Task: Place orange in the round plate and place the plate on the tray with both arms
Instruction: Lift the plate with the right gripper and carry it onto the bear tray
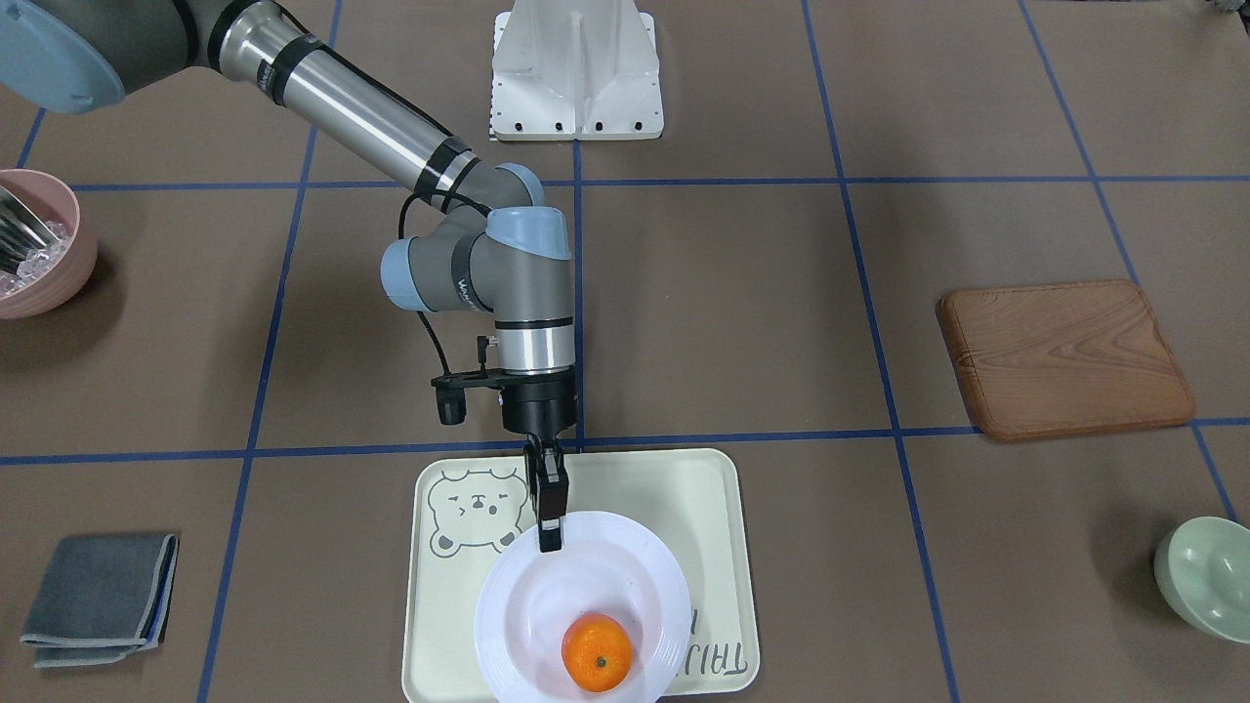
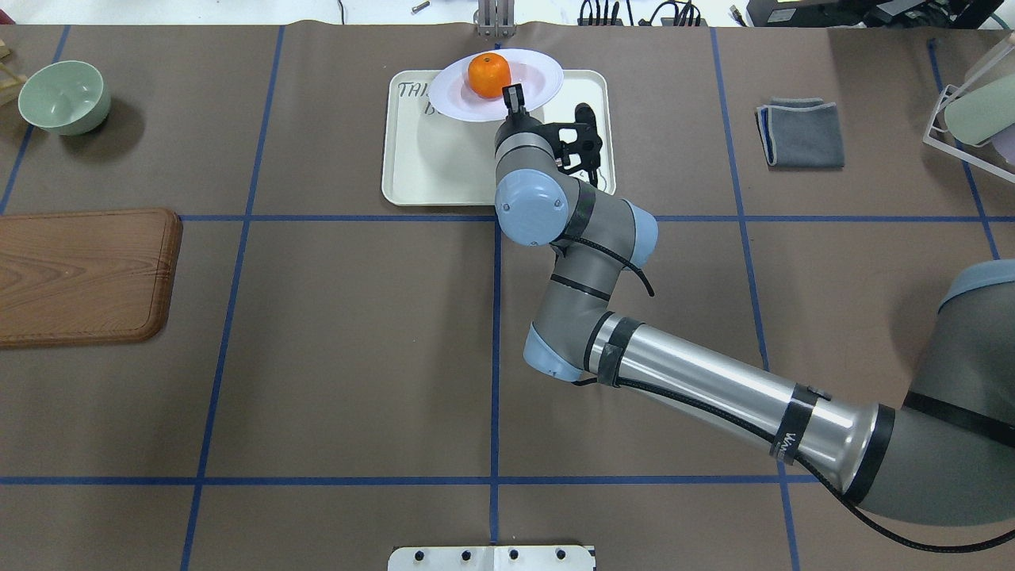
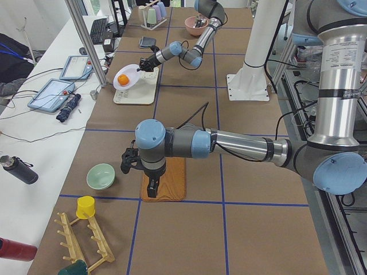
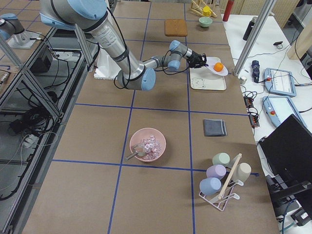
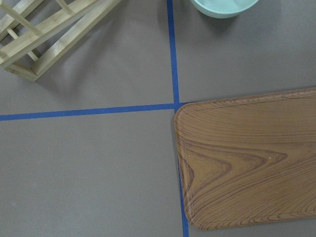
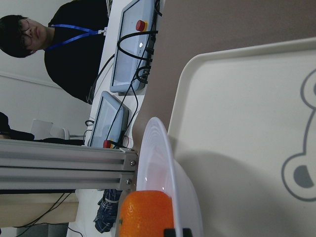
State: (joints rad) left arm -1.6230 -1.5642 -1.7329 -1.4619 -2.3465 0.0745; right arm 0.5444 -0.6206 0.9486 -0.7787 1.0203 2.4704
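Observation:
The orange (image 1: 597,652) lies in the well of the round plate (image 1: 527,605). My right gripper (image 1: 550,532) is shut on the plate's rim, on the side toward the robot. The plate hangs slightly tilted over the tray (image 1: 703,508) and casts a shadow on it in the right wrist view, where the orange (image 6: 145,215), plate (image 6: 163,168) and tray (image 6: 237,128) all show. It overhangs the tray's far edge (image 2: 444,166). My left gripper (image 3: 152,189) appears only in the exterior left view, high over the wooden board (image 3: 172,180); I cannot tell whether it is open or shut.
The wooden board (image 1: 1064,356) and a pale green bowl (image 1: 1206,576) lie on my left side. A pink bowl (image 1: 34,244) and a folded grey cloth (image 1: 98,596) lie on my right side. A person (image 6: 69,54) sits beyond the table edge past the tray.

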